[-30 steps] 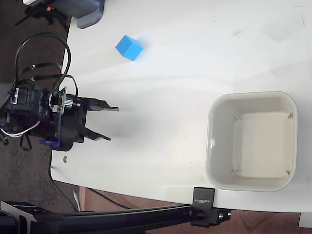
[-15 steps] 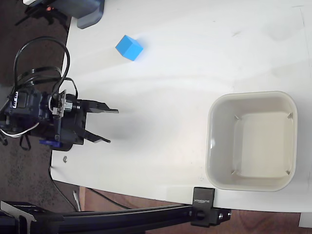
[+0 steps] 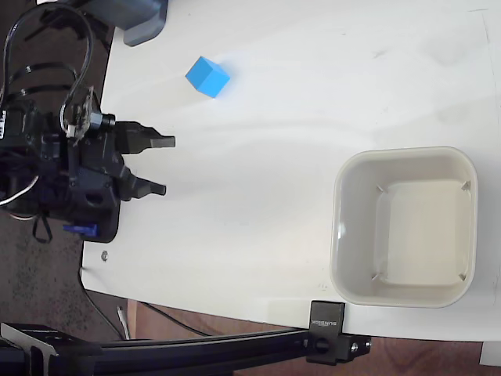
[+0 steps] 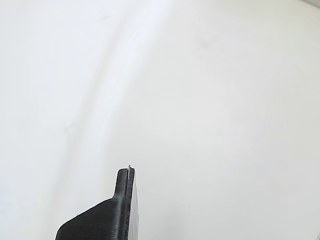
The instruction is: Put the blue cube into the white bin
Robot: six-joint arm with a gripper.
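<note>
The blue cube point(image 3: 207, 77) rests on the white table near the upper left of the fixed view. My gripper point(image 3: 166, 165) is at the table's left edge, below the cube and apart from it, open with nothing between its black fingers point(image 3: 150, 141). The white bin point(image 3: 405, 225) stands at the right side, with nothing in it. In the wrist view only one black fingertip point(image 4: 125, 182) shows over bare white table; the cube does not appear there, and only a bit of the bin's edge shows in the top right corner.
A grey-blue device point(image 3: 141, 19) sits at the table's top left corner. A black clamp point(image 3: 327, 337) and rail run along the table's bottom edge. The arm's cables point(image 3: 47, 78) loop off the table's left side.
The gripper has moved up in the fixed view, toward the blue cube, and drawn back a little to the left. Cube and bin have not moved.
</note>
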